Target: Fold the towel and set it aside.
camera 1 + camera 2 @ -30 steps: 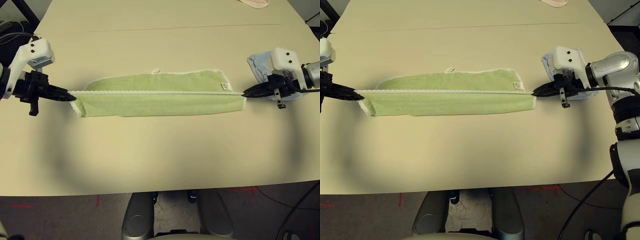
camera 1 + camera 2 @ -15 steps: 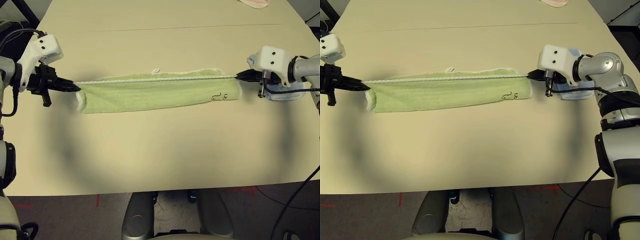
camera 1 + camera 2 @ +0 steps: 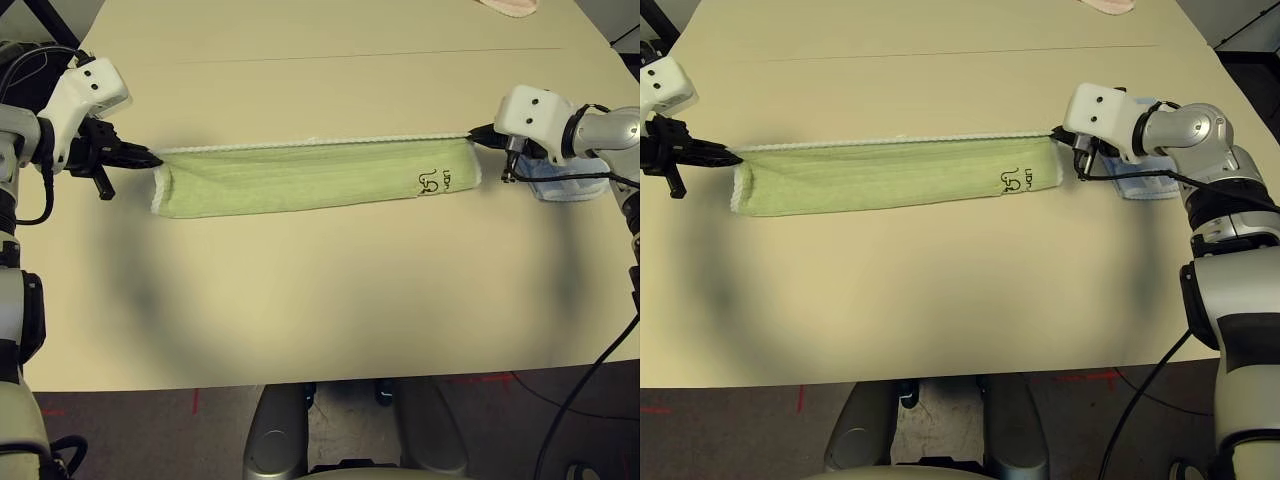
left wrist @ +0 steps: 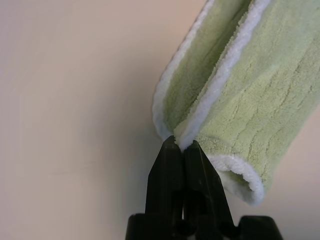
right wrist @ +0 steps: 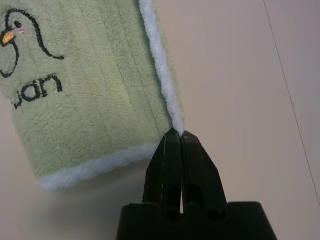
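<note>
**Towel folded into a long strip, pinched at both ends**

The table (image 3: 330,300) is a pale beige surface with a thin seam line running across its far part. It carries the items listed below.

The towel (image 3: 310,178) lies across the middle of the table as a long, narrow, folded strip of light green terry, stretched side to side between the two arms. Its white corded edging runs along the far long side and around both short ends. A small dark embroidered mark (image 3: 436,181) sits near the robot's right end; the right wrist view shows it as an outlined figure above lettering.

The light blue folded towel (image 3: 558,183) rests on the table beside the right arm, partly hidden behind it. A pink cloth (image 3: 508,6) lies at the far edge of the table, well apart from the rest.

The left claw (image 4: 179,142) is clenched on the far corner of the towel at the robot's left end, its black fingers meeting on the white edging. The right claw (image 5: 177,133) is clenched likewise on the far corner at the right end, gripping the corded edge.
</note>
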You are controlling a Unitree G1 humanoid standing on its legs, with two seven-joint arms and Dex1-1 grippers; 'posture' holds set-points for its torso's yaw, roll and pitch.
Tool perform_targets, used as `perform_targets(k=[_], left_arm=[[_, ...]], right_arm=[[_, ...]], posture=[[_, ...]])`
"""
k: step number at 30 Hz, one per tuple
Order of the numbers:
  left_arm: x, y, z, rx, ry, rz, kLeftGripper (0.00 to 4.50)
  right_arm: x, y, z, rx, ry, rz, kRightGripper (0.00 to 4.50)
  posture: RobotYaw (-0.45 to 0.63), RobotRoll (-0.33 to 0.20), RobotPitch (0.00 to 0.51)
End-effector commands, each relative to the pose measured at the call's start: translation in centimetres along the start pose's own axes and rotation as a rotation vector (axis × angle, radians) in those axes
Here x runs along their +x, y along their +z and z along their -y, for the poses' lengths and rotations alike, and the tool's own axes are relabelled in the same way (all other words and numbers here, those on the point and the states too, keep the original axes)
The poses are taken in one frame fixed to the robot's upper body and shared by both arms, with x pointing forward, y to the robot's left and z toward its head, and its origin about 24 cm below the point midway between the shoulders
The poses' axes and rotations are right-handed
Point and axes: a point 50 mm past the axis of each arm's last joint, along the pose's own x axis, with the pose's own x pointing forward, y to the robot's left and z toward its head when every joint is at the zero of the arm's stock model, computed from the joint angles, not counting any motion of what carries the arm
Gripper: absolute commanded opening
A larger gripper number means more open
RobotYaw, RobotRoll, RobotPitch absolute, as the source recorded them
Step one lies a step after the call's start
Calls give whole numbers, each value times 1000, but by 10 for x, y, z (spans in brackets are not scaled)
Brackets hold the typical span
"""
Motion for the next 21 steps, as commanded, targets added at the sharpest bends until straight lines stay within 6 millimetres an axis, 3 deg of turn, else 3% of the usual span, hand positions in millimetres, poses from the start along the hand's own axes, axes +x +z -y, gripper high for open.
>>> perform_targets(k=[1,6,14,21], left_arm=[[-9,-20,-3,-56,65,-83,11],[-6,-26,-2,-63,78,-108,1413],[-12,-25,-2,-75,50,-111,4458],[-20,-13,-5,-90,59,-35,4458]], right_arm=[[-11,-20,-4,58,-23,-80,0],[-9,-20,-6,54,-27,-77,1465],[-11,-16,1,48,-89,-59,4459],[-12,-6,16,87,-247,26,4459]], posture=[[113,0,276],[111,0,276],[105,0,269],[102,0,262]])
